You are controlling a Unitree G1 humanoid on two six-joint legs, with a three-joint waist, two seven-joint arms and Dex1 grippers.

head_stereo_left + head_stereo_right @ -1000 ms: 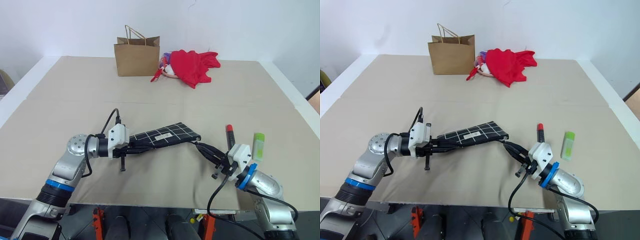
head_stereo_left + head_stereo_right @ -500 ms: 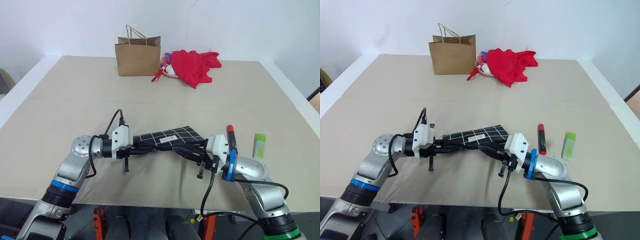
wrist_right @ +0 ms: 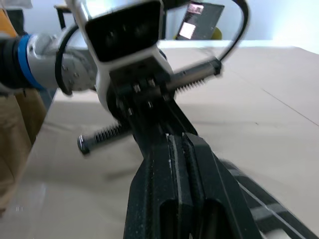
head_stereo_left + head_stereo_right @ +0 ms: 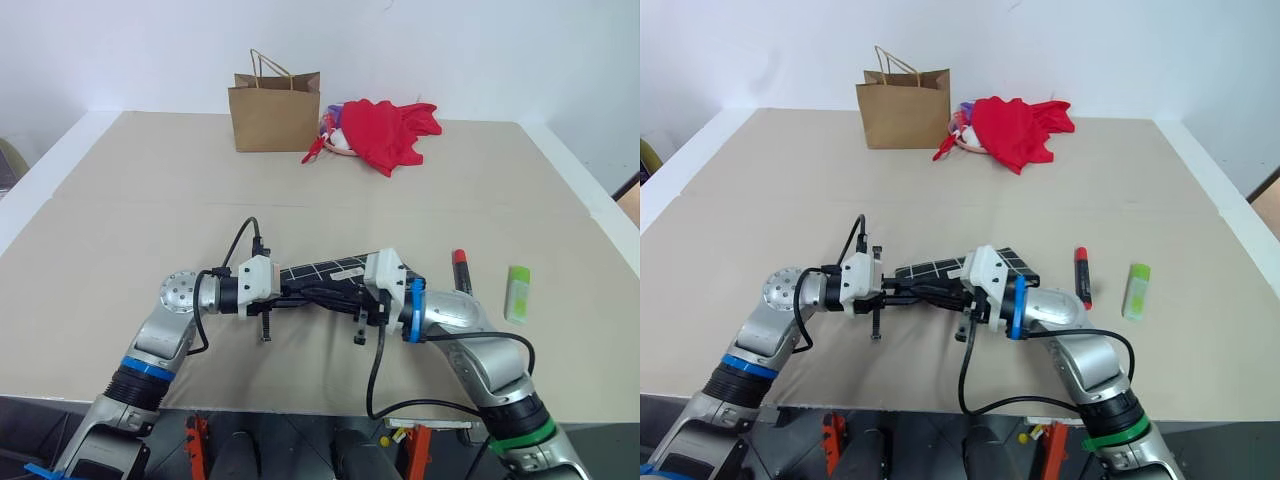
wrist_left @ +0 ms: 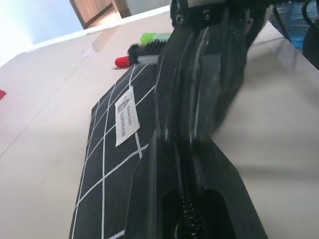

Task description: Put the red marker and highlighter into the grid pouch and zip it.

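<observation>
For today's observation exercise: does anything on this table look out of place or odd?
Yes. The red marker and highlighter lie on the table, outside the grid pouch, which both grippers hold. A red cloth lies crumpled beside the paper bag.

Grid pouch (image 4: 330, 268): partly hidden behind my two grippers, which overlap it; much of its grid face and its white label show. Zipper pull: not discernible, possibly between my fingers. Items behind the red cloth (image 4: 388, 130): unidentifiable.
</observation>
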